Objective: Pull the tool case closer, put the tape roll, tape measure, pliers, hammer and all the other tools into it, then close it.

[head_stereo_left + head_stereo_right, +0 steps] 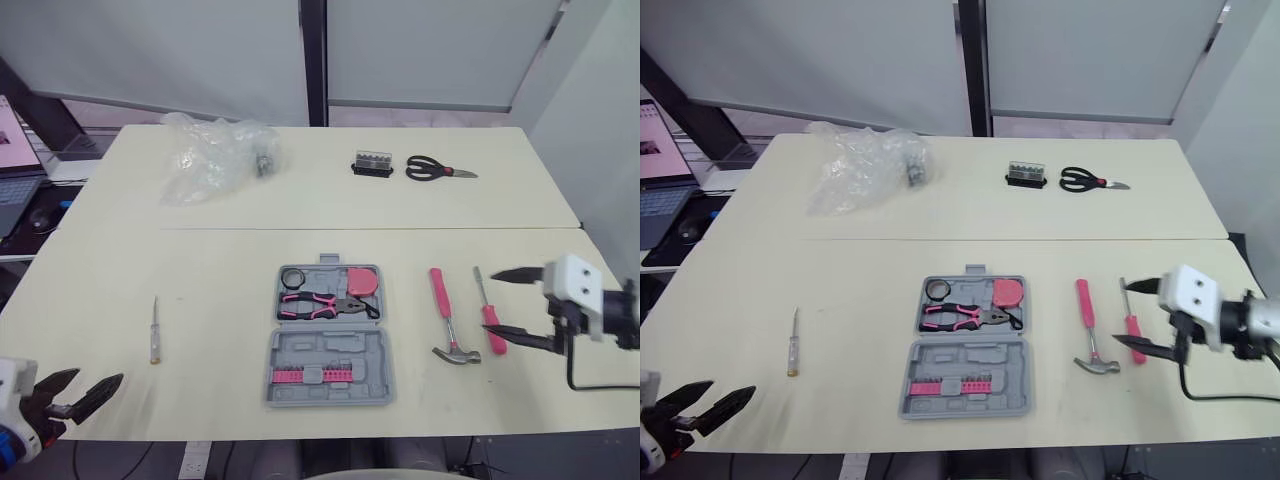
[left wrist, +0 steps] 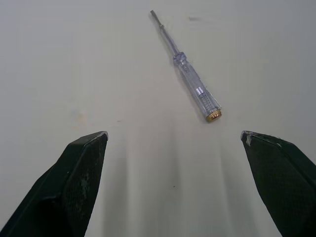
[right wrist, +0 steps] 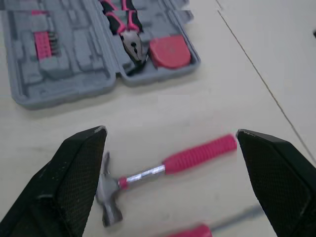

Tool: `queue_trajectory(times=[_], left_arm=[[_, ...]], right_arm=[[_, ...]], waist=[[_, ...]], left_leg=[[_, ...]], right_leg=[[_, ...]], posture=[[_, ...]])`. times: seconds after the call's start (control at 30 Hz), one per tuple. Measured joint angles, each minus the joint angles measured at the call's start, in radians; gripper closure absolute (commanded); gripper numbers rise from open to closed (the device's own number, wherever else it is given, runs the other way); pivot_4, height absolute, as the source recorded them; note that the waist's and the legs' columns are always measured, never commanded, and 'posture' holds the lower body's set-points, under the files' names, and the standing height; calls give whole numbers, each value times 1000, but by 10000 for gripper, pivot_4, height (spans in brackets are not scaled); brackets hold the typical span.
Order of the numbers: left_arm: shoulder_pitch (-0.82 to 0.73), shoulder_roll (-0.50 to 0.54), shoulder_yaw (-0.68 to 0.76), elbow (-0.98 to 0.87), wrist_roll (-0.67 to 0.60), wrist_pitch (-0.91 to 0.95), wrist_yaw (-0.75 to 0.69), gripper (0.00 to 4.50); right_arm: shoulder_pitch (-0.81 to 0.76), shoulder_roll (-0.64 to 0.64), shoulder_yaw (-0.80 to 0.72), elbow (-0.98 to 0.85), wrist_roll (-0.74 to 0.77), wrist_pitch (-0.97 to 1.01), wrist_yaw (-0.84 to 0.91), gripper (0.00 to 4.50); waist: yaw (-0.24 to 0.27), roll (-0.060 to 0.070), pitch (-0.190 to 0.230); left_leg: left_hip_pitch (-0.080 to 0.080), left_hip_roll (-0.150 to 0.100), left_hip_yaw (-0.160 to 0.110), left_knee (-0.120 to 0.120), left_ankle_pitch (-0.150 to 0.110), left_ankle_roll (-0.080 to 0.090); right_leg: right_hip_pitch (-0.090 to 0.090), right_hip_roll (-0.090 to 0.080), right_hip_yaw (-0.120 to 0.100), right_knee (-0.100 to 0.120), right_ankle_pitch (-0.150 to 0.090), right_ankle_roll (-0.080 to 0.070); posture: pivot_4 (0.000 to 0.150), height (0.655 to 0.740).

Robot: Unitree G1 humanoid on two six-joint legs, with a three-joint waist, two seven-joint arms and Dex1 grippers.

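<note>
Grey plastic tool case lies open, centre near | right gripper, fingers spread, faces pink-handled steel hammer right of case, apparently to grasp it | left gripper, fingers spread, faces clear-handled screwdriver, left.

My head cameras look down over the table; my close right wrist camera shares the tool case.
</note>
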Motion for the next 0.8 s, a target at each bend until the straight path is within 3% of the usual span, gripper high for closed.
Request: queue_trajectory(times=[0.17, 0.3, 0.53, 0.8], left_arm=[[42, -124, 30, -186, -48, 58, 132, 0], [76, -221, 30, -308, -78, 107, 240, 0], [-30, -340, -41, -415, -64, 154, 487, 0], [-219, -315, -145, -318, 20, 195, 632, 0]], right_arm=[[-282, 124, 201, -44, 73, 98, 6, 223], [-374, 198, 302, -18, 74, 107, 25, 223], [-410, 226, 347, 56, 54, 89, 49, 223], [-410, 244, 378, 75, 40, 69, 66, 223]], waist=[[6, -3, -1], [20, -4, -1], [30, -4, -1], [20, -4, -1]], left_leg=[[-1, 0, -2, 0, 0, 0], [-1, -1, -2, 1, 0, 0], [-1, -2, -5, 4, 0, 0], [-1, -1, -5, 5, 0, 0]], right_leg=[[0, -1, -1, -1, 0, 0], [0, -1, -1, -1, 1, 1], [4, 0, -4, 0, 1, 1], [3, 1, -4, 0, 1, 1]], posture=[[1500, 7400], [1500, 7400], [1500, 7400], [1500, 7400]])
